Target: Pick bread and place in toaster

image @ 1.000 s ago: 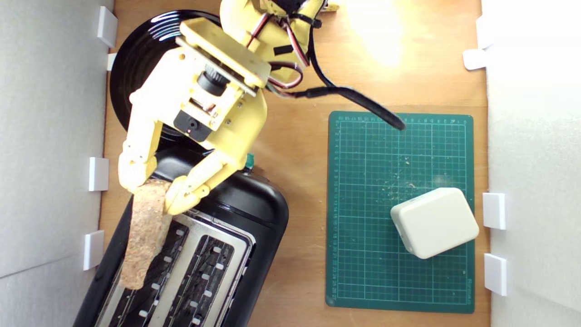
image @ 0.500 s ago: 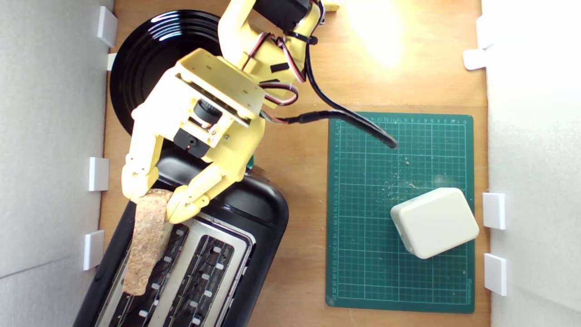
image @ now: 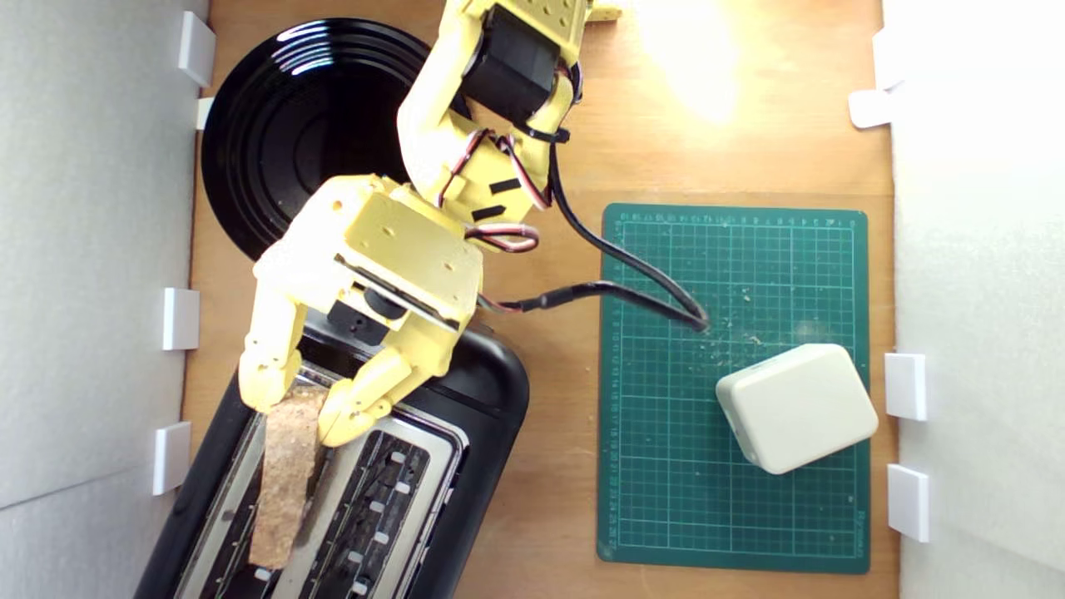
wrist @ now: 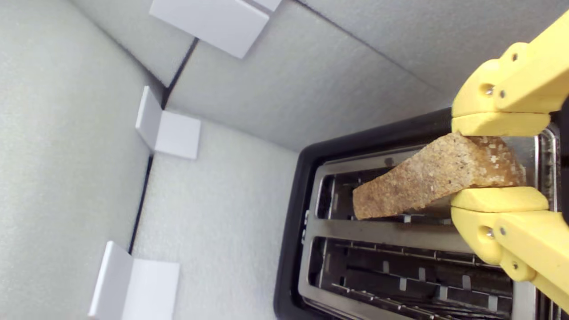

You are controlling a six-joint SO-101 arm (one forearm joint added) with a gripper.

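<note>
Bread [image: 285,482], one slice, is pinched at its thick crust end by the fingers [wrist: 500,198] of the gripper [image: 293,416] and held edge-on over the slot nearer the exterior view's left of the one toaster [image: 466,433]. It is judged light, stiff, crumbly; a gentle grip by the crust suits it.

No text can be read. The green mat [image: 732,466] carries a printed grid with tiny numerals along its top and left edges and a small mark in its lower right corner in the exterior view, all too small to make out. Toaster [image: 491,391] and white box [image: 797,408] show no legible label.
</note>
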